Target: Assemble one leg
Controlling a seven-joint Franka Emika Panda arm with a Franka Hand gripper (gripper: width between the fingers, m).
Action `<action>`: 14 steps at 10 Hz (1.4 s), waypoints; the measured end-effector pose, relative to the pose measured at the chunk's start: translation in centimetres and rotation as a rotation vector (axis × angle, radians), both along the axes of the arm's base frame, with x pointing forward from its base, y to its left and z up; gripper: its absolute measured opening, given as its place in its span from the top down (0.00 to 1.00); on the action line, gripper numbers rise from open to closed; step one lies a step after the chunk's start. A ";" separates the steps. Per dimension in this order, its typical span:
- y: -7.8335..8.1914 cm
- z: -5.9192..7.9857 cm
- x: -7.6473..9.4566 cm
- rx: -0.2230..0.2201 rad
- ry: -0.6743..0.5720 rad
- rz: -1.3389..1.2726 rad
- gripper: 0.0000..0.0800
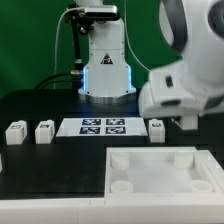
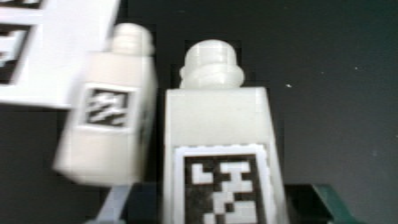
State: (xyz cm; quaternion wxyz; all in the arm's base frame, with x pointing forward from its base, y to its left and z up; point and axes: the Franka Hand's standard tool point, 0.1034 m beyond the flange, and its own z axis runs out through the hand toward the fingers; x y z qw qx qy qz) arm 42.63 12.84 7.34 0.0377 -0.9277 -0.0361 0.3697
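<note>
In the wrist view a white leg (image 2: 217,125) with a marker tag on its face lies between my gripper (image 2: 222,198) jaws, its rounded peg end pointing away from the camera. The fingers (image 2: 139,196) press on both its sides. A second leg (image 2: 111,110) lies just beside it on the black table, close to it. In the exterior view my gripper (image 1: 187,120) is at the right, behind the large piece, and the held leg's white end shows just below the gripper. Three legs show on the table: two (image 1: 15,132) (image 1: 44,130) at the left, one (image 1: 156,127) near the gripper.
The marker board (image 1: 103,126) lies mid-table and shows in the wrist view (image 2: 45,50) too. The large flat white piece with raised corner sockets (image 1: 160,172) lies at the front right. The robot base (image 1: 105,70) stands at the back before a green backdrop.
</note>
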 end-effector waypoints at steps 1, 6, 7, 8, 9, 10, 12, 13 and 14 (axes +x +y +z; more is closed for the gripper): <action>-1.1 1.4 1.2 0.008 -0.043 -0.010 0.64; -2.3 6.6 6.2 0.012 -0.583 -0.061 0.64; -2.4 6.7 6.1 0.014 -0.678 -0.066 0.64; -2.5 6.6 6.2 0.016 -0.734 -0.069 0.64; -2.8 7.3 8.0 0.030 -0.814 -0.057 0.64; -3.1 8.5 10.5 0.039 -0.923 -0.065 0.64; -2.4 10.4 13.6 0.058 -1.093 -0.093 0.64; -2.0 11.3 14.6 0.074 -1.235 -0.111 0.64; -2.1 11.0 14.3 0.084 -1.333 -0.110 0.64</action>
